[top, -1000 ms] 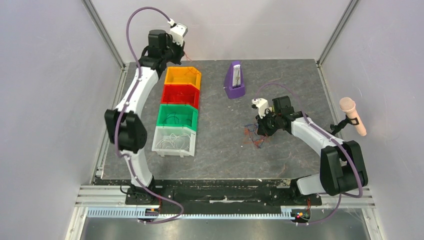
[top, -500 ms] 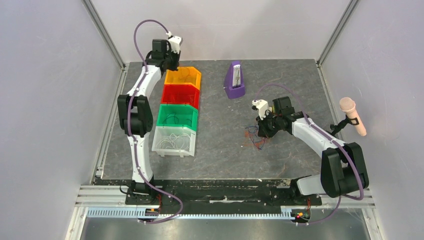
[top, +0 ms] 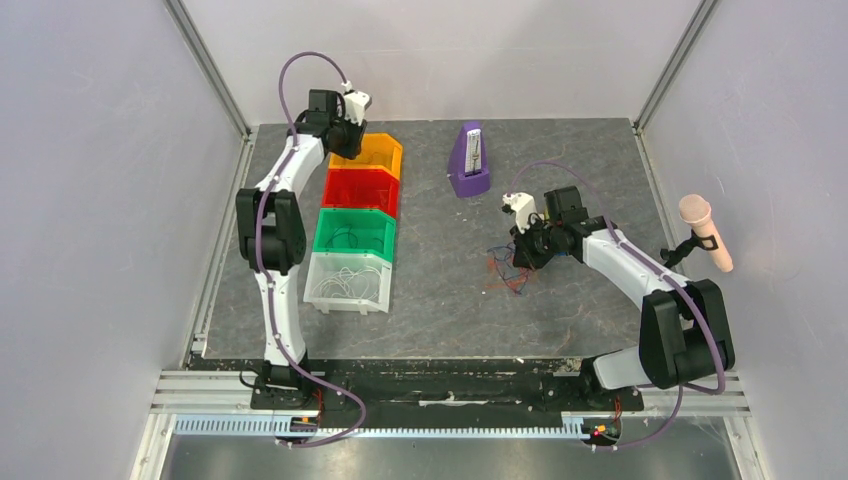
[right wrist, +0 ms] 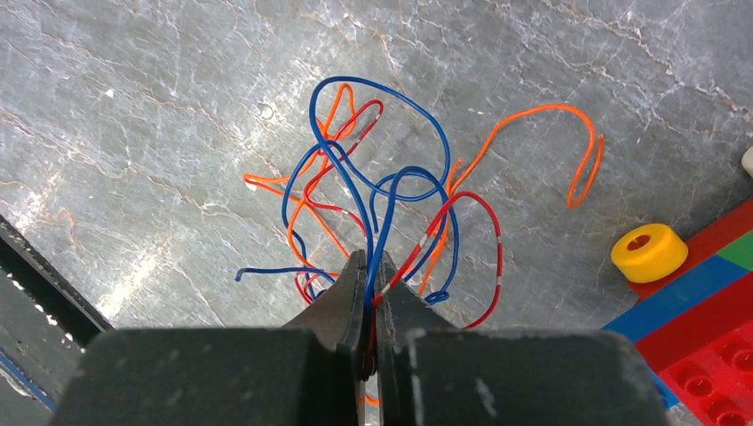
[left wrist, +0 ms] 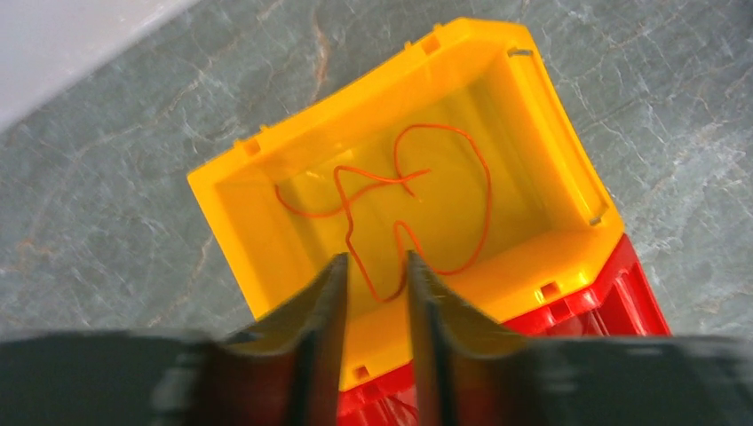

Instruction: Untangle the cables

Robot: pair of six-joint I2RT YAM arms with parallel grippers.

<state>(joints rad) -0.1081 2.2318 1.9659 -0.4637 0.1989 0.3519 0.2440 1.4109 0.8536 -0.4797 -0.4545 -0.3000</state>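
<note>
The right gripper (right wrist: 373,284) is pinching blue and red strands of the cables (right wrist: 377,191) bunched on the table (right wrist: 133,106) right of centre, so any pull is risking a tighter knot, while the left gripper (left wrist: 376,293), jaws slightly apart, is hovering over the far-left orange bin (left wrist: 222,191).

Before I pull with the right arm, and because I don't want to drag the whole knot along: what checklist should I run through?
1. Right claw shut on the cables: ok, strands are pinched between its fingers.
2. Only one strand pinched: cannot tell, blue and red-white strands meet at the tips.
3. Knot loose enough to slide apart: not ok, blue, red and orange loops cross.
4. Left claw free to help: ok, open and empty above the orange bin.
5. Orange wire inside that bin: ok.
</note>
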